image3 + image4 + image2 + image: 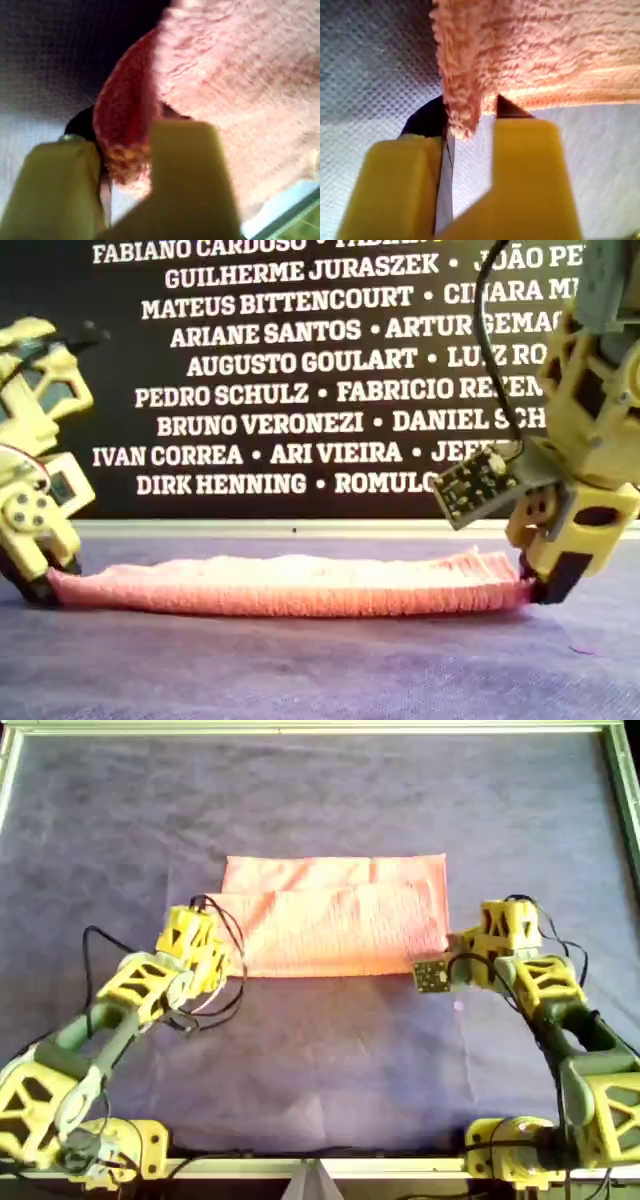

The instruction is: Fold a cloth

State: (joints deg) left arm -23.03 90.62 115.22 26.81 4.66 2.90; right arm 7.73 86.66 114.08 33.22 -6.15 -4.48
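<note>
The salmon-pink cloth (pixel 335 920) lies on the table as a wide rectangle, with an upper layer that stops short of the far edge. In the first wrist view my first gripper (pixel 125 150) is shut on a corner of the cloth (pixel 240 90). In the second wrist view my second gripper (pixel 467 130) is shut on another corner of the cloth (pixel 545 50). The overhead view shows one arm's gripper (pixel 222 960) at the near left corner and the other's (pixel 452 952) at the near right corner. The wrist views do not show which arm is which. In the exterior view the cloth (pixel 290 585) lies low between both grippers.
The purple-grey table covering (pixel 320 1060) spans the table inside a pale green frame (pixel 300 728). A small circuit board (pixel 432 975) sticks out from the arm at the overhead view's right. A black banner with white names (pixel 300 390) stands behind the table.
</note>
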